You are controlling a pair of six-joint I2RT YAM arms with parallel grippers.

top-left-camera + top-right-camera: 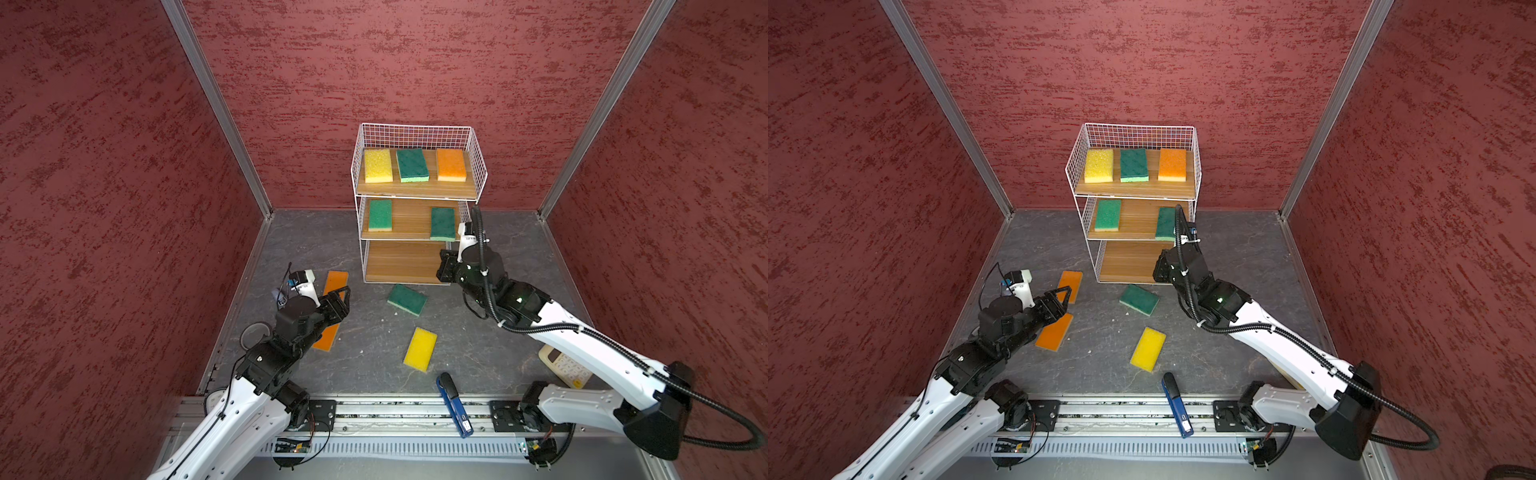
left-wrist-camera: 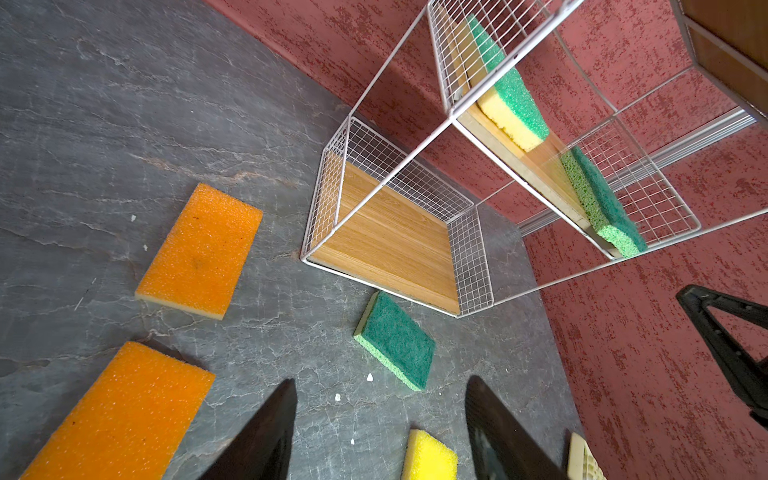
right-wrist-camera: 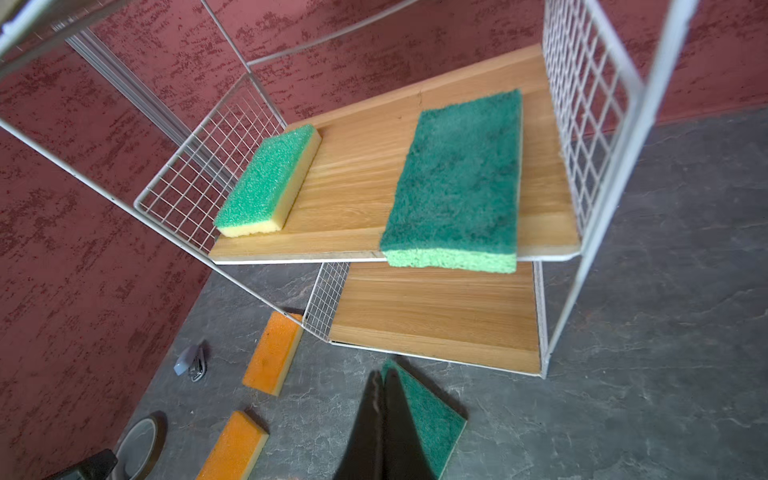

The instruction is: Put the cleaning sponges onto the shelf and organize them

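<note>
— How does the right gripper [image 3: 380, 376] stand?
— Clenched: its two black fingers [image 3: 395, 428] lie flat against each other with nothing between them. It hangs at the right front corner of the white wire-grid shelf with wooden boards [image 1: 415, 126], by the lowest board.
— And the left gripper [image 2: 381, 380]?
— Released, jaws well apart and holding nothing, raised over the grey stone-patterned floor [image 1: 374, 332]. In both top views it sits above the gap between the farther flat orange sponge [image 1: 336, 279] and the nearer flat orange sponge [image 1: 326, 338], touching neither.
— Where are the other sponges?
— Top board: a yellow rectangular sponge [image 1: 378, 165], a dark green rectangular sponge [image 1: 412, 165] and an orange rectangular sponge [image 1: 451, 164], side by side. Middle board: a green-topped yellow sponge [image 1: 380, 215] at the left, and a dark green pale-edged sponge [image 3: 457, 178] at the right, its short end overhanging the front edge. On the floor before the shelf lie a dark green floor sponge [image 1: 407, 299] and, nearer the arms, a yellow floor sponge [image 1: 420, 348].
</note>
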